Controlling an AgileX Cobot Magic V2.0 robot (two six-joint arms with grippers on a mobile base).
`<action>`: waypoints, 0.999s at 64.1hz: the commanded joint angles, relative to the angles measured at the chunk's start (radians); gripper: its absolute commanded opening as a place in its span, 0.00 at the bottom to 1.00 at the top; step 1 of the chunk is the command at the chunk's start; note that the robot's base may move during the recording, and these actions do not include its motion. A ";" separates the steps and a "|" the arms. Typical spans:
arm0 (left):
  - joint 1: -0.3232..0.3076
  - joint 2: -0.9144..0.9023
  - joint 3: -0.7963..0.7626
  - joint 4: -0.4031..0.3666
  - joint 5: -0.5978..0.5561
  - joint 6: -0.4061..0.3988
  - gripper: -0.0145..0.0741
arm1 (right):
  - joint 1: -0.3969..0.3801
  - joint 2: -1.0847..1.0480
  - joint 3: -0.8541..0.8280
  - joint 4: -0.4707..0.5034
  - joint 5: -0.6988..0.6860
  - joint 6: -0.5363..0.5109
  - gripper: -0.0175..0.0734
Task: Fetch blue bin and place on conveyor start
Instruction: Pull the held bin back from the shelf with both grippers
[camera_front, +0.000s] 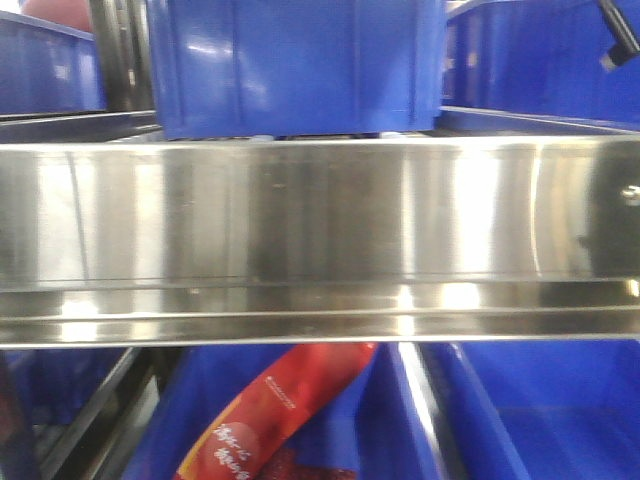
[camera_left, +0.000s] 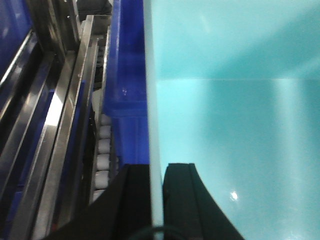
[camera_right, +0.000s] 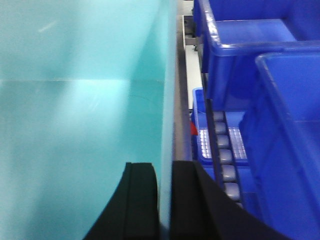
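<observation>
Fingers on left gripper and right gripper are pinching the smooth turquoise bin; front view is showing a rail, crate at twelve o'clock.

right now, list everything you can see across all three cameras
blue bin: one, pale turquoise, fills both wrist views
dark blue crates: several, royal blue, above and below the rail in the front view, beside the bin in the wrist views
shelf rail: one, shiny steel, across the front view
red packet: one, red with white print, in a crate under the rail
roller wheels: rows, whitish, beside the bin
left gripper: one, black, clamped on a bin wall
right gripper: one, black, clamped on a bin wall
</observation>
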 joint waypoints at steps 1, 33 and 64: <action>-0.005 -0.019 -0.009 0.025 -0.030 0.013 0.04 | 0.000 -0.021 -0.012 -0.035 -0.040 -0.010 0.01; -0.005 -0.019 -0.009 0.025 -0.030 0.013 0.04 | 0.000 -0.021 -0.012 0.005 -0.040 -0.010 0.01; -0.005 -0.019 -0.009 0.025 -0.030 0.013 0.04 | 0.000 -0.021 -0.012 0.024 -0.040 -0.010 0.01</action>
